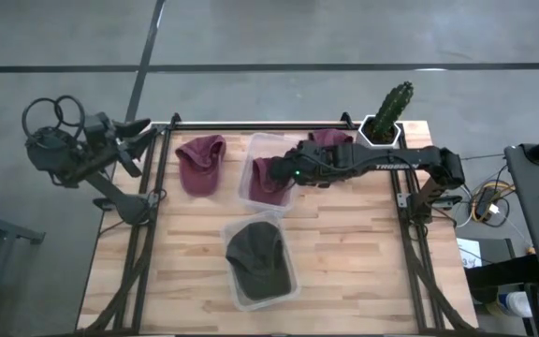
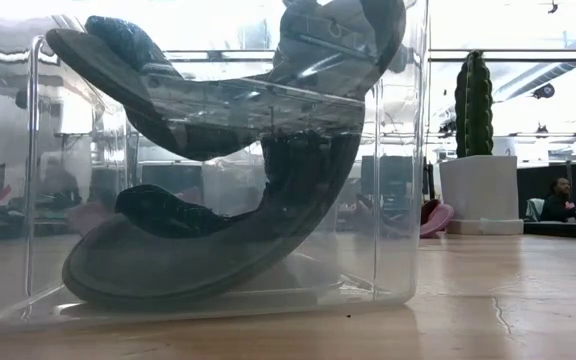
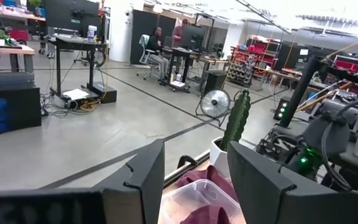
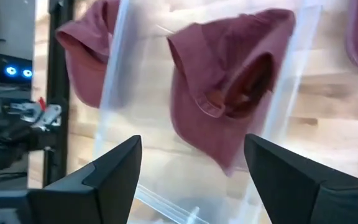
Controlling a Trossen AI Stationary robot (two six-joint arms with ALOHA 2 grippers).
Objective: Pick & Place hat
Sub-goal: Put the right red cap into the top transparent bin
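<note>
A maroon hat (image 1: 268, 180) lies crown-up in a clear bin (image 1: 251, 150) at the table's far middle; the right wrist view shows the same hat (image 4: 229, 93) inside the bin's clear walls. My right gripper (image 1: 284, 174) (image 4: 191, 155) hovers open over this bin, apart from the hat. A second maroon hat (image 1: 200, 164) (image 4: 82, 56) rests on the table to the bin's left. A third maroon hat (image 1: 330, 138) lies partly behind the right arm. A dark green hat (image 1: 255, 257) (image 2: 198, 200) sits in the near bin. My left gripper (image 1: 143, 131) (image 3: 194, 168) waits open off the table's far left corner.
A cactus in a white pot (image 1: 388, 117) (image 2: 473, 105) stands at the table's far right corner. The near clear bin (image 1: 288, 285) fills the low view. Bare wood (image 1: 363, 243) spreads right of the near bin. People sit at desks in the room beyond.
</note>
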